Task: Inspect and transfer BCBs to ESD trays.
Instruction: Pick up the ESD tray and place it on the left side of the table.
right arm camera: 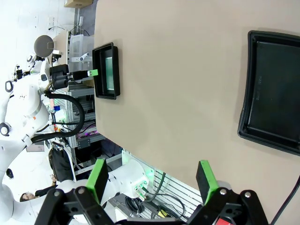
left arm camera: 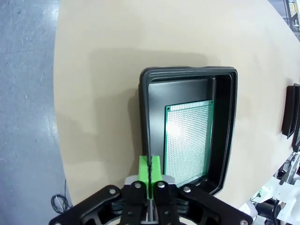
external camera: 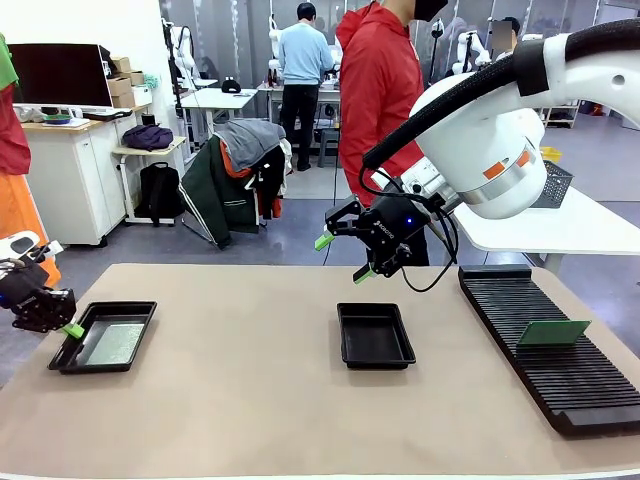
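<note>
A black ESD tray [external camera: 88, 338] lies at the table's left with a green BCB [external camera: 112, 343] flat inside it. My left gripper [external camera: 72, 330] grips this tray's left rim, shut on the thin wall. In the left wrist view its pads [left arm camera: 150, 169] pinch the tray's rim beside the board [left arm camera: 188, 143]. A second ESD tray [external camera: 375, 335] sits empty mid-table. My right gripper [external camera: 343, 257] hangs open above and behind it. Another BCB [external camera: 553, 332] leans in the black slotted rack [external camera: 545, 350]. The right wrist view shows the empty tray [right arm camera: 272, 110] and the far tray [right arm camera: 106, 71].
The slotted rack runs along the table's right side. A person in a red jacket [external camera: 380, 90] stands behind the far edge. A white side table [external camera: 560, 225] with a grey mesh basket [external camera: 555, 185] stands at the right. Bare tan tabletop [external camera: 240, 390] lies between the trays.
</note>
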{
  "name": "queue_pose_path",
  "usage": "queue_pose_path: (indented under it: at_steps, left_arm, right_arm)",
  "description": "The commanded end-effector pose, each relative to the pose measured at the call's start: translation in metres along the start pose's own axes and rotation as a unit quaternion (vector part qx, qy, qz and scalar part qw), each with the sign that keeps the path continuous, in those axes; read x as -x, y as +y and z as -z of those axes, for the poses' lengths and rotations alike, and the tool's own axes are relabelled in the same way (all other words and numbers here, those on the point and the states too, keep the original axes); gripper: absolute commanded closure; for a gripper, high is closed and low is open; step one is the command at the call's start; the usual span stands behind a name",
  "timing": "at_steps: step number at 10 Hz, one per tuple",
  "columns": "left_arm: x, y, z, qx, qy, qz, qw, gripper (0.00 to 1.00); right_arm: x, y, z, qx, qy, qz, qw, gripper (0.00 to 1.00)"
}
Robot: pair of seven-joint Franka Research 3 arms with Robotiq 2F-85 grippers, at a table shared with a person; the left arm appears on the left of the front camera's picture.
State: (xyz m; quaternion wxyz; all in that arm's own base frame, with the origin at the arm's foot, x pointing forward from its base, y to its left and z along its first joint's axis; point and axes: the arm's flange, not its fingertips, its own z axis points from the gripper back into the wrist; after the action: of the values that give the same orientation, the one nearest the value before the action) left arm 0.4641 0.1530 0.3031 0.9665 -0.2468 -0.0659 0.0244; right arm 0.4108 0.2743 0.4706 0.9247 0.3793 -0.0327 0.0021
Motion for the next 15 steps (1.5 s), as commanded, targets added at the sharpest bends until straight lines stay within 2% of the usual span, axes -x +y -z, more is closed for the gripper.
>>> queue_pose_path:
  at_steps: [1, 4, 5, 6, 7, 8, 9, 10, 11, 12, 13, 14, 15]
  left_arm:
    - [0.002, 0.003, -0.001, 0.007, 0.006, -0.004, 1.000, 0.97]
    - [0.002, 0.003, -0.001, 0.007, 0.006, -0.004, 1.000, 0.97]
    - [0.001, 0.000, 0.000, 0.003, 0.003, -0.001, 1.000, 0.81]
    - [0.002, -0.003, -0.003, -0.011, 0.007, -0.004, 1.000, 0.81]
    - [0.004, -0.005, -0.008, -0.017, 0.009, -0.008, 1.000, 0.64]
    - [0.006, -0.007, -0.013, -0.025, 0.010, -0.012, 1.000, 0.76]
    - [0.008, -0.011, -0.018, -0.033, 0.015, -0.011, 0.999, 0.46]
    - [0.011, -0.018, -0.026, -0.052, 0.018, -0.016, 0.998, 0.58]
    - [0.014, -0.029, -0.036, -0.074, 0.022, -0.016, 0.997, 0.28]
    - [0.016, -0.044, -0.048, -0.098, 0.031, -0.013, 0.995, 0.40]
    - [0.019, -0.055, -0.057, -0.115, 0.033, -0.013, 0.993, 0.10]
    - [0.023, -0.068, -0.068, -0.133, 0.033, -0.015, 0.990, 0.22]
    - [0.028, -0.083, -0.080, -0.148, 0.037, -0.013, 0.988, 0.00]
  right_arm:
    - [0.000, 0.002, 0.000, 0.006, 0.001, 0.006, 1.000, 0.00]
    - [0.000, 0.002, 0.000, 0.006, 0.001, 0.006, 1.000, 0.00]
    - [0.000, 0.002, 0.000, 0.006, 0.001, 0.006, 1.000, 0.00]
    - [0.000, 0.002, 0.000, 0.006, 0.001, 0.006, 1.000, 0.00]
    - [0.000, 0.002, 0.000, 0.006, 0.001, 0.006, 1.000, 0.00]
    - [0.000, 0.002, 0.000, 0.006, 0.001, 0.006, 1.000, 0.00]
    - [0.000, 0.002, 0.000, 0.006, 0.001, 0.006, 1.000, 0.00]
    - [0.000, 0.002, 0.000, 0.006, 0.001, 0.006, 1.000, 0.00]
    - [0.000, 0.002, 0.000, 0.006, 0.001, 0.006, 1.000, 0.00]
    - [0.000, 0.002, 0.000, 0.006, 0.001, 0.006, 1.000, 0.00]
    - [0.000, 0.002, 0.000, 0.006, 0.001, 0.006, 1.000, 0.00]
    - [0.000, 0.002, 0.000, 0.006, 0.001, 0.006, 1.000, 0.00]
    - [0.000, 0.002, 0.000, 0.006, 0.001, 0.006, 1.000, 0.00]
